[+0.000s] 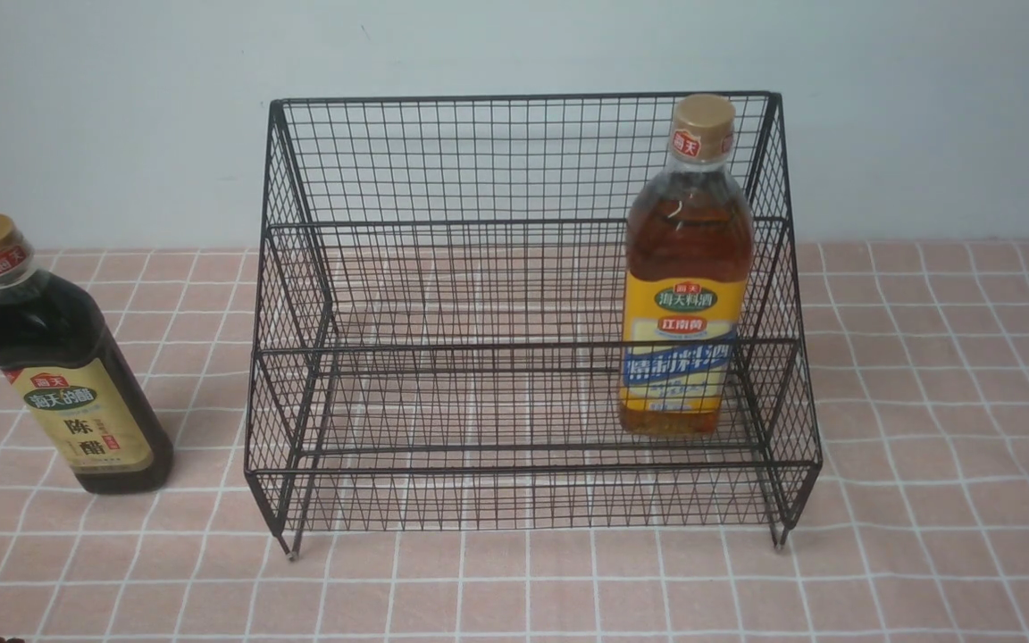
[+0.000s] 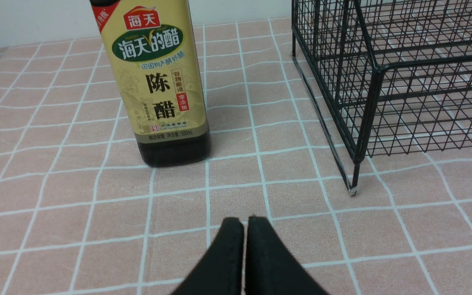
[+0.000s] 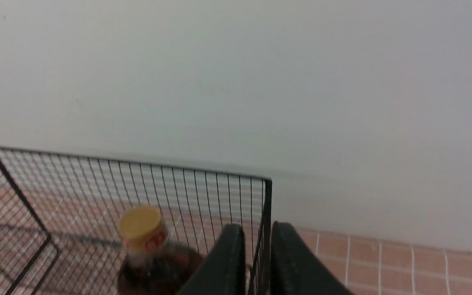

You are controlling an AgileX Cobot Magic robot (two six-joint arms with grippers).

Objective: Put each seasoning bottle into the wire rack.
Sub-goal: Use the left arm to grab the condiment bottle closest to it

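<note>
- left pincer (image 2: 244, 221): fingers pressed together, empty, low over the checked tablecloth (image 2: 76, 213), bottom centre of the left wrist view.
- dark bottle (image 2: 158, 82): stands upright straight ahead of those tips, slightly left of them in that view. There is bare cloth between, no contact. Its long axis is vertical and the label faces the pincer.
- Front view: the dark bottle is at the far left edge, on the cloth, outside the wire rack (image 1: 523, 96) and apart from the rack's left side.
- Left arm pose: low, aimed near level at the bottle's lower half. Neither arm shows in the front view.
- Judgement: the left arm is the nearer one. It has to open the fingers, push forward around the body, then lift over the rack's left wall.
- right pincer (image 3: 256, 229): narrow gap between the fingers, nothing held, raised near the rack's top rim at the bottom centre of the right wrist view. A corner post shows through the gap, and I can't tell if it touches.
- amber bottle (image 1: 684, 295): upright inside the rack at its right end, so that one looks done. Can't tell which tier.
</note>
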